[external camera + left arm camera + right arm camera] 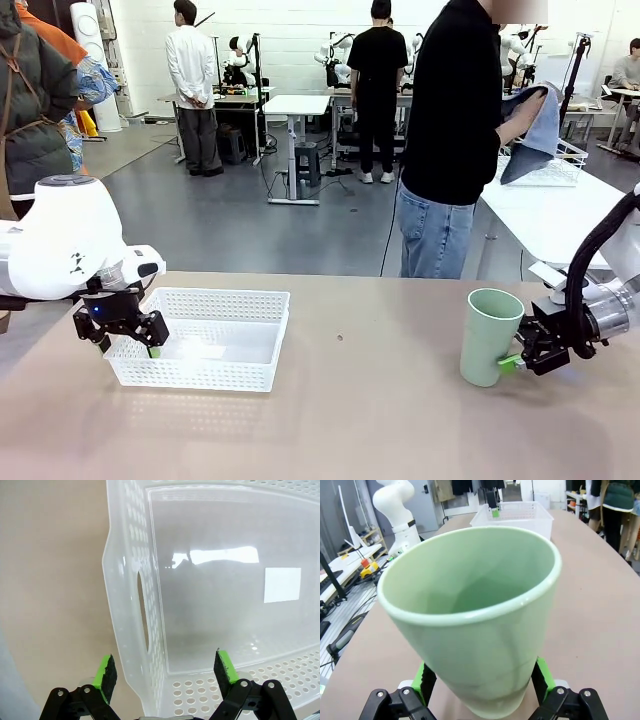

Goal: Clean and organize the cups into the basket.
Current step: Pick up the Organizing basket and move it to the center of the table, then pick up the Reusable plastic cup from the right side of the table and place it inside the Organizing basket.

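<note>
The pale mint green cup (490, 335) stands upright on the tan table at the right. My right gripper (512, 353) is open around the cup's lower part, and in the right wrist view the cup (475, 610) sits between that gripper's (482, 680) green pads. I cannot tell whether the pads touch it. The white lattice basket (215, 300) lies empty at the left. My left gripper (128, 345) is open astride the basket's left end wall (131, 605), one finger outside and one inside (165, 672).
A person stands across the table holding a blue cloth (530, 125) in both hands. Behind them a white side table (560, 215) carries a white wire basket (555, 165). Bare tabletop lies between the basket and the cup.
</note>
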Controlling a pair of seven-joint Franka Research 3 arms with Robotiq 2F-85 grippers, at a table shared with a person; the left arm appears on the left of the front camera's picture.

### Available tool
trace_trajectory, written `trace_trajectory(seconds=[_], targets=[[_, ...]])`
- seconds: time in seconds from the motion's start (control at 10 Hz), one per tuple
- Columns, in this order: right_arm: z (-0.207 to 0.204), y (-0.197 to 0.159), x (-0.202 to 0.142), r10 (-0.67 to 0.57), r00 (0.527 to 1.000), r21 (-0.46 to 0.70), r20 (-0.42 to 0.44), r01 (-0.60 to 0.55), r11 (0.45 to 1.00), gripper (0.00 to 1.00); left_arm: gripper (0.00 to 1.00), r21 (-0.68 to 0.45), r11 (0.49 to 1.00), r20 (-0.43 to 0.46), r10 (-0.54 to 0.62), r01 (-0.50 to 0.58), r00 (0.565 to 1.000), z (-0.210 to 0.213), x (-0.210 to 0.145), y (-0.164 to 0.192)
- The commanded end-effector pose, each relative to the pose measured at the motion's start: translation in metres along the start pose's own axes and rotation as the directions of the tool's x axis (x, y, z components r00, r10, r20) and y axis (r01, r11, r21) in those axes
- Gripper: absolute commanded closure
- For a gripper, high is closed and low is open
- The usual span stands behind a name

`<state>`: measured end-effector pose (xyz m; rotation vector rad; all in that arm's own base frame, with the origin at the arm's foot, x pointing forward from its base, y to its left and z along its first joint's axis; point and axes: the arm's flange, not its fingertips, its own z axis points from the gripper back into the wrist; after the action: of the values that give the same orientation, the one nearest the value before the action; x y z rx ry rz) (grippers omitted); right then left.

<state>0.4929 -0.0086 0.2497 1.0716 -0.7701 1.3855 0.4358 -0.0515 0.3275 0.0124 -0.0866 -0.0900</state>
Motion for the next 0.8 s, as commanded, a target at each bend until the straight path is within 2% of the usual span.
trace_trajectory(seconds=[0.0, 0.7], targets=[[-0.011, -0.014, 0.005, -0.021, 1.000, -0.023, 0.002, 0.021, 1.000, 0.00, 0.00, 0.041, 0.999, -0.021, 0.013, -0.012, 1.000, -0.003, 0.007, -0.009], [-0.027, -0.021, 0.009, -0.029, 1.000, 0.011, -0.006, 0.029, 1.000, 0.00, 0.00, 0.047, 0.999, -0.051, 0.003, -0.001, 0.999, -0.007, 0.007, -0.011]])
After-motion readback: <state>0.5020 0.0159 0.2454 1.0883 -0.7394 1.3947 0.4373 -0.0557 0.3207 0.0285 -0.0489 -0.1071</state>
